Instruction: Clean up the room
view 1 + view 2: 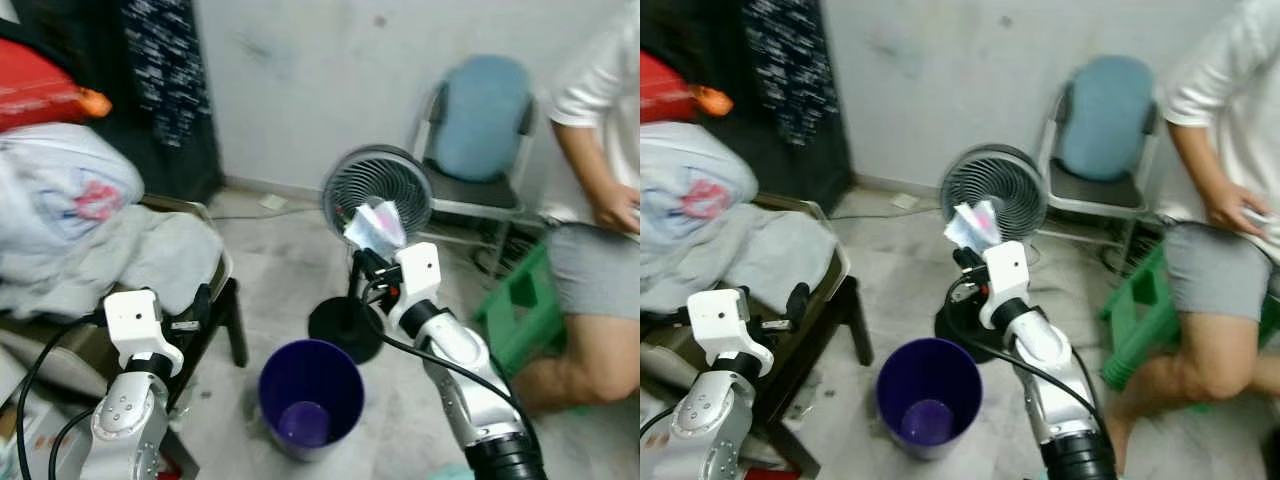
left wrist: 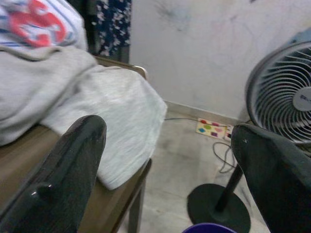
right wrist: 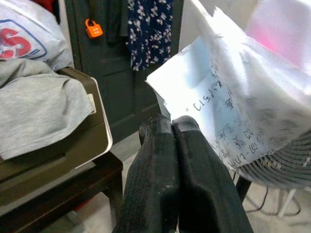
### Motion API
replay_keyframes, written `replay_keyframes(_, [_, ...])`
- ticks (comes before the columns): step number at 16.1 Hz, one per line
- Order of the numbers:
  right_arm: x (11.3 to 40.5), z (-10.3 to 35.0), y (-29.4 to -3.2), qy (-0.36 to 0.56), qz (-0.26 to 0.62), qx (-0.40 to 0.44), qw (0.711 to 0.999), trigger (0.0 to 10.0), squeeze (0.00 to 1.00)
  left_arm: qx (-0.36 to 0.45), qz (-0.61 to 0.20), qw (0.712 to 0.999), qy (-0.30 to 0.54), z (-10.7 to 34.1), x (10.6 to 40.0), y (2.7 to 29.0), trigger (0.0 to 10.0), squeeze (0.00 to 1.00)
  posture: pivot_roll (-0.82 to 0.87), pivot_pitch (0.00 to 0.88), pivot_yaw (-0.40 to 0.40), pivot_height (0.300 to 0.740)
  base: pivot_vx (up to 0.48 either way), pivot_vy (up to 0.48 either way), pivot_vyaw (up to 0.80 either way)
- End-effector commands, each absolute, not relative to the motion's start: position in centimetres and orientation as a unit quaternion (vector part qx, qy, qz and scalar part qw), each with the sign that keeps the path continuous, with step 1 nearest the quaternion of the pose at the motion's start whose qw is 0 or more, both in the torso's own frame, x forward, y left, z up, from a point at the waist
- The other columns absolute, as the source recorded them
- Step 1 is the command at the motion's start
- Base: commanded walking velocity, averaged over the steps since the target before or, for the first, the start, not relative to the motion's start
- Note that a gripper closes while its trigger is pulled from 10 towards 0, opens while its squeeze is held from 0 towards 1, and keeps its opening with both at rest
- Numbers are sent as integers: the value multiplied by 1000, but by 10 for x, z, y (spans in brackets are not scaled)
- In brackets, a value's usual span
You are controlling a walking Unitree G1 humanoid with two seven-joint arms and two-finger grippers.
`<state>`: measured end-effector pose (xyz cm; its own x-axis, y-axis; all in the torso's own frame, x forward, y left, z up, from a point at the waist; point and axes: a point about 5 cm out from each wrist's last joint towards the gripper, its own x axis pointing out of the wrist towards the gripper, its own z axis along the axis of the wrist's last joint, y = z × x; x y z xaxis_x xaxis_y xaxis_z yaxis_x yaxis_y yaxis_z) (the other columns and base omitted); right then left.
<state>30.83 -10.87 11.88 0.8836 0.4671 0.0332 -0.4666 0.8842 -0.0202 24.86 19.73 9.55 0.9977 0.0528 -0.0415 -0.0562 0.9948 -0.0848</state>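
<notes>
Step now: The robot is putting trash away. The right end effector [image 1: 362,258] has its two black fingers pressed together, pinching a crinkly white sheet of paper with handwriting and a pink patch [image 1: 376,224].
Where the paper is: It is held up in the air in front of the round grey floor fan [image 1: 377,190], past the far rim of the bin and not over its mouth.
Bin: The round dark purple plastic bin [image 1: 311,397] stands on the floor, near the fan's black base. It looks empty; I see just its bare bottom.
Next move: I think the arm needs to pull back until the paper hangs over the bin's mouth, then let go.
Left end effector [image 2: 165,160]: Its fingers are spread wide and hold nothing. It is beside the brown box [image 1: 222,277] heaped with grey and white clothes [image 1: 110,250].
Person: Someone sits on a green stool [image 1: 520,308], well apart from the bin.
</notes>
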Motion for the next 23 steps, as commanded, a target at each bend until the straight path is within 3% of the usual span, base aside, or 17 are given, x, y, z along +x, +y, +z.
replay_keyframes(1, [313, 124, -110, -27, 241, -11, 970, 10000, 0, -37, 40, 998, 12, 98, 248, 201, 10000, 0, -20, 0, -75, 740, 0, 0, 800])
replay_keyframes(8, [310, 119, -84, -20, 256, 11, 967, 10000, 0, 9, 39, 999, 20, 104, 236, 226, 10000, 0, 2, 16, -72, 740, 0, 0, 401])
replay_keyframes(12, [312, 115, -90, -14, 243, 2, 970, 10000, 0, 15, 13, 1000, 22, 107, 242, 224, 10000, 0, 2, 35, -62, 740, 0, 0, 0])
replay_keyframes(18, [311, 114, -86, -13, 238, 8, 971, 10000, 0, 18, -21, 999, 20, 109, 237, 217, 10000, 0, 13, 38, -51, 740, 0, 0, 786])
replay_keyframes(20, [311, 108, -90, 5, 219, -2, 976, 10000, 0, 26, -48, 998, 15, 109, 235, 213, 10000, 0, 9, 35, -51, 740, 0, 0, 331])
replay_keyframes(23, [312, 99, -123, 42, 143, -30, 988, 10000, 0, 22, -65, 998, 14, 111, 237, 211, 10000, 0, -2, 40, -41, 740, 0, 0, 0])
